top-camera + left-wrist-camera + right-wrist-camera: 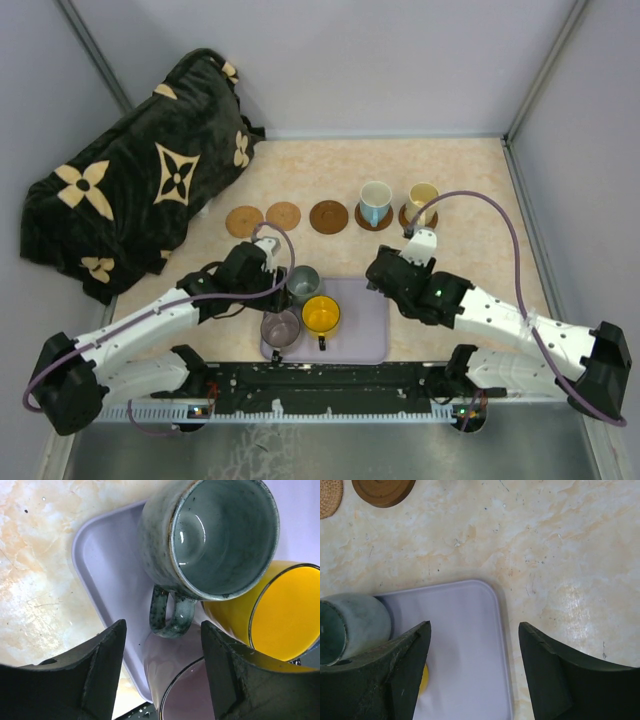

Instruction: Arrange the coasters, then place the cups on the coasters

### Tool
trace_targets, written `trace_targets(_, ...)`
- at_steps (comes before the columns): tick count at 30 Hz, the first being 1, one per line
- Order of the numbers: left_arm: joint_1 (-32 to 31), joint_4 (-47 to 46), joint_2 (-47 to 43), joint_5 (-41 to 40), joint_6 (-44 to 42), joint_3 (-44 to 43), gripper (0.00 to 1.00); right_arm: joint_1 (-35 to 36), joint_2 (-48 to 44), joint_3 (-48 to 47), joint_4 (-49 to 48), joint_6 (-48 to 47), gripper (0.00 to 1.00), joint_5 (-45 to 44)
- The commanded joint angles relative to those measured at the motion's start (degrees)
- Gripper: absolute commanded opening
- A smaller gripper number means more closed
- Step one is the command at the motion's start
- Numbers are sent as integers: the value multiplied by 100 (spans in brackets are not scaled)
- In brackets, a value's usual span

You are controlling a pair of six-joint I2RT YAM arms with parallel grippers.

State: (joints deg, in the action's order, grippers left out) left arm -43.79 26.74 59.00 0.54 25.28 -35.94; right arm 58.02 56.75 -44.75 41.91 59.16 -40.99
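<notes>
Three bare coasters (244, 221) (283, 214) (328, 216) lie in a row at the back. To their right, the pale blue cup (375, 203) and the cream cup (422, 203) each stand on a coaster. The grey-green cup (220, 535), yellow cup (285, 615) and mauve cup (195, 690) crowd the left of the lavender tray (105, 570). My left gripper (162, 630) is open, with the grey-green cup's handle (170, 615) just ahead. The left finger stands apart from the mauve cup. My right gripper (475, 627) hangs open over the tray's far right corner (490, 600), holding nothing.
A dark flower-patterned blanket (140, 170) is bundled at the back left, close to the leftmost coaster. Grey walls close in the table on three sides. The right arm's purple cable (500, 230) loops over the right side of the table.
</notes>
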Motion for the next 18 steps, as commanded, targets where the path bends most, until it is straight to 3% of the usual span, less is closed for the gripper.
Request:
trace_targets(1, -74, -289, 203, -118, -18, 80, 66, 43, -226, 42, -10, 236, 72, -348)
trace_targets(11, -120, -839, 805, -135, -58, 166, 52, 43, -331, 156, -12, 332, 72, -357)
trace_targets(18, -173, -914, 968, -77, -41, 144, 28, 43, -340, 177, 25, 384, 72, -383)
